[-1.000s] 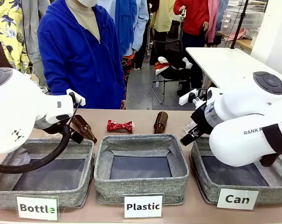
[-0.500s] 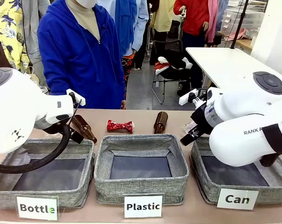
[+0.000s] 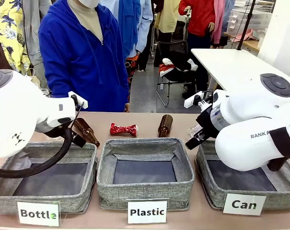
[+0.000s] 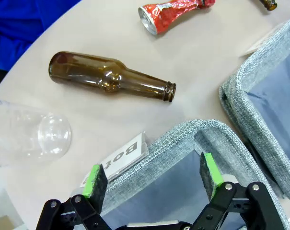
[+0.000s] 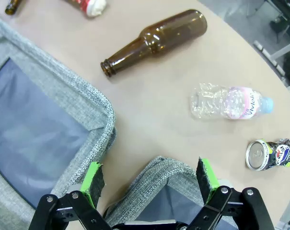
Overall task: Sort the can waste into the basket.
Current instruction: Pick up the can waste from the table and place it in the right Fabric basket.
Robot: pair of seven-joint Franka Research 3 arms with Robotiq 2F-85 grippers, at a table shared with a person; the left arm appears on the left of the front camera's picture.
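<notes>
Both grippers [image 4: 152, 179] [image 5: 152, 182] stand apart, likely awaiting a first pick; the red can [image 3: 123, 129] lies beyond the middle bin [image 3: 145, 189] (pinched, so probably graspable at its waist), left of the Can basket [image 3: 252, 197].

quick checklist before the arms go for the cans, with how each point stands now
- left gripper open and empty: ok
- right gripper open and empty: ok
- red can on the table, free to grasp: ok
- dark-printed can lying free of the plastic bottle: ok
- basket labelled "Can" ready, with both cans inside: not ok, both lie outside it
- liquid left in either can: cannot tell
</notes>
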